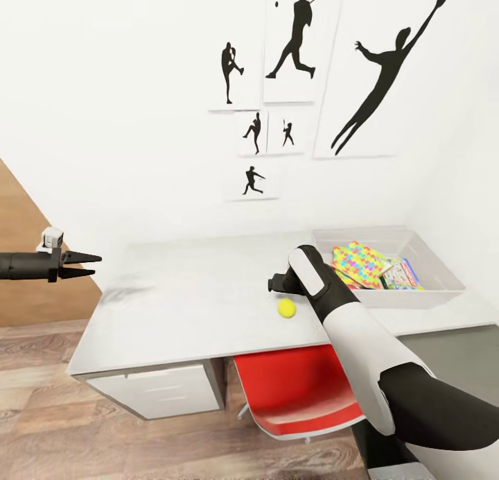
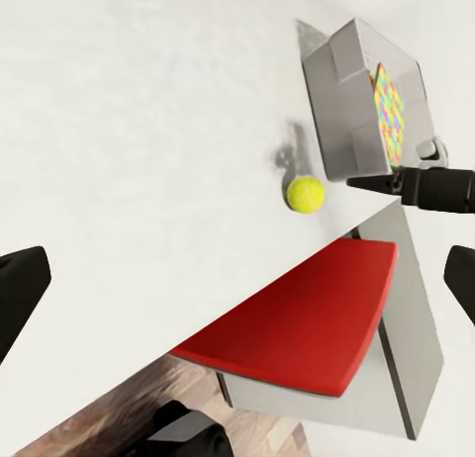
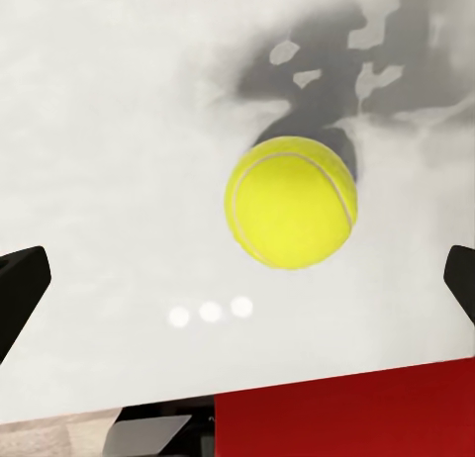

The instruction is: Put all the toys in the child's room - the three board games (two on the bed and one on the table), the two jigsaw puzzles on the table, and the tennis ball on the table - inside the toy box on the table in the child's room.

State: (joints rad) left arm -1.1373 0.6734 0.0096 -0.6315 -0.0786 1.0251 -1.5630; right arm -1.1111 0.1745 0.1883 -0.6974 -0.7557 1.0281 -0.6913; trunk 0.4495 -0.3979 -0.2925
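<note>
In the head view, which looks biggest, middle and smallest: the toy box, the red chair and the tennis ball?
1. Red chair, though it sits nearer the camera.
2. Toy box, close in size.
3. Tennis ball, clearly smallest.

The right arm (image 1: pixel 388 369) is built of smooth, rounded shells: a glossy black upper section, a long white forearm, then a black wrist with a white oval panel on top. Its pincer (image 1: pixel 272 284) is small, black and blocky. The left arm (image 1: pixel 24 265) is a slim black cylinder carrying a small pale grey box with a darker face. The left pincer (image 1: pixel 89 266) ends in two thin, tapering black fingers (image 1: pixel 82 258).
</note>
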